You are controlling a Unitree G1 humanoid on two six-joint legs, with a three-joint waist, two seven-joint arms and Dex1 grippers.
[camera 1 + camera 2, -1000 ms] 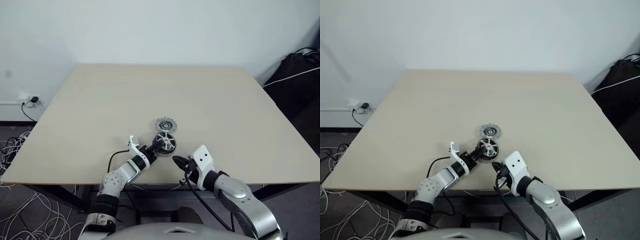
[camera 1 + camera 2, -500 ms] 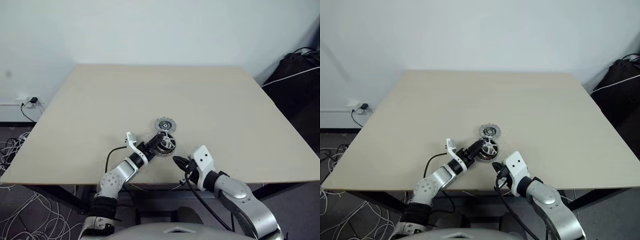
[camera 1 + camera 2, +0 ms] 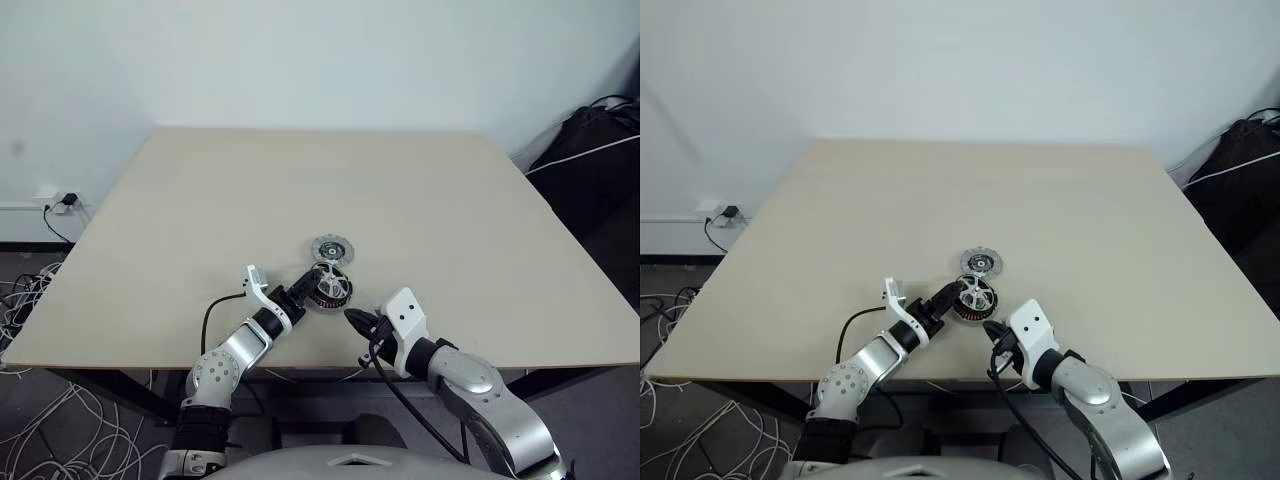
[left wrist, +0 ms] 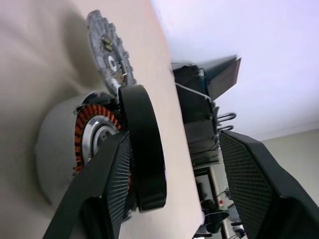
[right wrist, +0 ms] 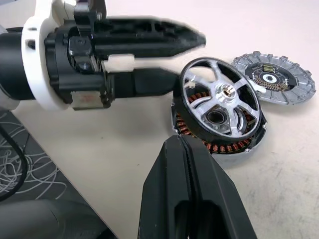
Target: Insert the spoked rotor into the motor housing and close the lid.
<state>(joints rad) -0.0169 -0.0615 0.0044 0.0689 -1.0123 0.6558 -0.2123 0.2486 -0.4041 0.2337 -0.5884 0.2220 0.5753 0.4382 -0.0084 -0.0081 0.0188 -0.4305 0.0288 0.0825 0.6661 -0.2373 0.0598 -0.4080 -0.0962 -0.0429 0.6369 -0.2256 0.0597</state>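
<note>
The motor housing [image 5: 234,142], ringed with copper windings, lies near the front edge of the table [image 3: 300,190]. The spoked rotor [image 5: 219,102], shiny with a dark rim, rests tilted on top of it, raised on the side facing my left gripper. My left gripper [image 5: 187,62] is open, and its lower finger [image 5: 149,82] reaches the rotor's rim. In the left wrist view the rim [image 4: 144,149] stands edge-on beside one finger [image 4: 107,184]. The grey notched lid [image 3: 331,249] lies flat just behind the housing. My right gripper [image 3: 352,319] is shut and empty, just in front of the housing.
A black bag with white cables [image 3: 600,150] sits off the table's far right corner. Loose cables [image 3: 40,440] lie on the floor at the left. The table's front edge [image 3: 300,362] runs close under both arms.
My left gripper has opened, let go of the rotor's rim and drawn back slightly to the left. The rotor stays tilted on the housing. The right arm has not moved.
</note>
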